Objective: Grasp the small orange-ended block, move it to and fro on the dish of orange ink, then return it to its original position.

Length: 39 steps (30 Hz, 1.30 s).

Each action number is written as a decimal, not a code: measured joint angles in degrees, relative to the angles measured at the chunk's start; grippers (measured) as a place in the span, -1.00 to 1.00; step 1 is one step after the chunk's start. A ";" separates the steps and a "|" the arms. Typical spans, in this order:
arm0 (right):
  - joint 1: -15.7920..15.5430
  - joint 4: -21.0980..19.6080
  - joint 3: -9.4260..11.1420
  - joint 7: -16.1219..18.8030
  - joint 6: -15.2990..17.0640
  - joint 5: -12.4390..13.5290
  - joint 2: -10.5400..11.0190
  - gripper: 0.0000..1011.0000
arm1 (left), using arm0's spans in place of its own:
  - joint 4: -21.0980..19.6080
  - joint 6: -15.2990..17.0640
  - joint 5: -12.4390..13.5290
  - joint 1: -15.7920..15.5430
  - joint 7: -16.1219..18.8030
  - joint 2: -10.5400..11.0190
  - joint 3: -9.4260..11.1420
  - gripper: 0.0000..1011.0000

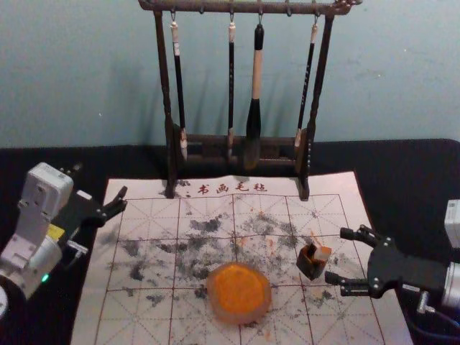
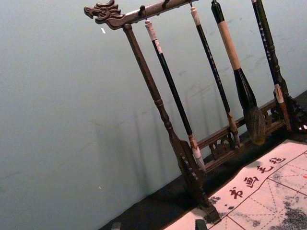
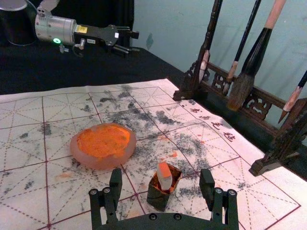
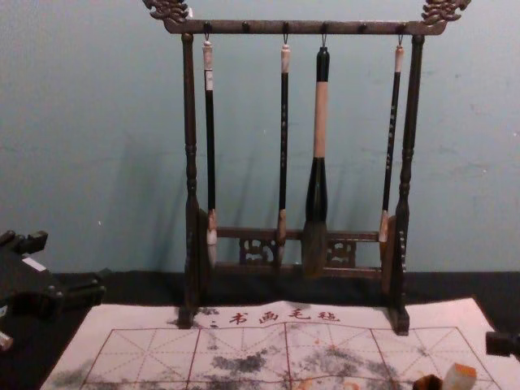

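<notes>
Black tablecloth (image 1: 410, 162) below a plain blue-green wall (image 1: 86, 79), faint shadows falling across the paint behind the brushes. Spread over the cloth, a pale calligraphy mat (image 1: 126, 330), ruled with red squares and dashed diagonals, headed with four printed characters (image 1: 233, 188) along the far edge, blotched with gray-black ink stains (image 1: 208, 224) and flecked here and there with orange.

At the far side, a dark wooden brush rack (image 1: 164, 79), carved with dragon heads (image 4: 445, 10) at both ends of the top bar. Hung from it, three slim brushes (image 1: 179, 86) and one thick brush (image 1: 256, 79), tips down.

On the near half of the mat, a round, frosted dish (image 1: 215, 307) of orange ink (image 1: 238, 287). To the right of it, a small dark open-topped box (image 1: 309, 269), smeared orange at the mouth; tilted inside, the white orange-ended block (image 1: 322, 253), colored end up.

Reaching in from the right, the right gripper (image 1: 338, 256), spread wide, facing the box, apart from the block. By the mat's far left corner, the left gripper (image 1: 123, 200), also spread.
</notes>
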 joint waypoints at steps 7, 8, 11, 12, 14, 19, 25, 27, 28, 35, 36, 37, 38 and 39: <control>2.00 2.44 -0.76 0.74 0.61 -0.40 -1.23 0.98 | 0.00 0.00 0.00 0.00 0.00 0.00 0.00 0.98; 2.24 2.73 -0.84 0.82 0.65 -0.42 -1.38 0.98 | 0.00 0.00 0.00 0.00 0.00 0.00 0.00 0.98; 2.97 3.49 -1.10 1.03 0.84 -0.50 -1.78 0.98 | 0.00 0.00 0.00 0.00 0.00 0.00 0.00 0.98; 3.36 3.95 -1.24 1.17 0.95 -0.56 -1.99 0.98 | 0.00 0.00 0.00 0.00 0.00 0.00 0.00 0.98; 3.69 4.34 -1.38 1.23 1.02 -0.62 -2.17 0.98 | 0.00 0.00 0.00 0.00 0.00 0.00 0.00 0.98; 4.79 5.55 -1.84 1.51 1.27 -0.86 -2.78 0.98 | 0.00 0.00 0.00 0.00 0.00 0.00 0.00 0.98; 5.83 6.79 -2.38 1.69 1.49 -1.23 -3.48 0.98 | 0.00 0.00 0.00 0.00 0.00 0.00 0.00 0.98; 6.02 7.02 -2.51 1.71 1.52 -1.31 -3.64 0.98 | 0.00 0.00 0.00 0.00 0.00 0.00 0.00 0.98; 6.11 7.13 -2.56 1.71 1.55 -1.36 -3.70 0.98 | 0.00 0.00 0.00 0.00 0.00 0.00 0.00 0.98; 6.67 7.80 -2.88 1.61 1.92 -1.56 -4.17 0.98 | 0.00 0.00 0.00 0.00 0.00 0.00 0.00 0.98; 6.68 7.80 -2.89 1.55 1.96 -1.58 -4.19 0.98 | 0.00 0.00 0.00 0.00 0.00 0.00 0.00 0.98; 6.68 7.80 -2.90 1.35 2.05 -1.63 -4.21 0.98 | 0.00 0.00 0.00 0.00 0.00 0.00 0.00 0.98; 6.68 7.79 -2.90 1.23 2.11 -1.66 -4.21 0.98 | 0.00 0.00 0.00 0.00 0.00 0.00 0.00 0.98; 6.68 7.76 -2.90 1.10 2.17 -1.72 -4.21 0.98 | 0.00 0.00 0.00 0.00 0.00 0.00 0.00 0.98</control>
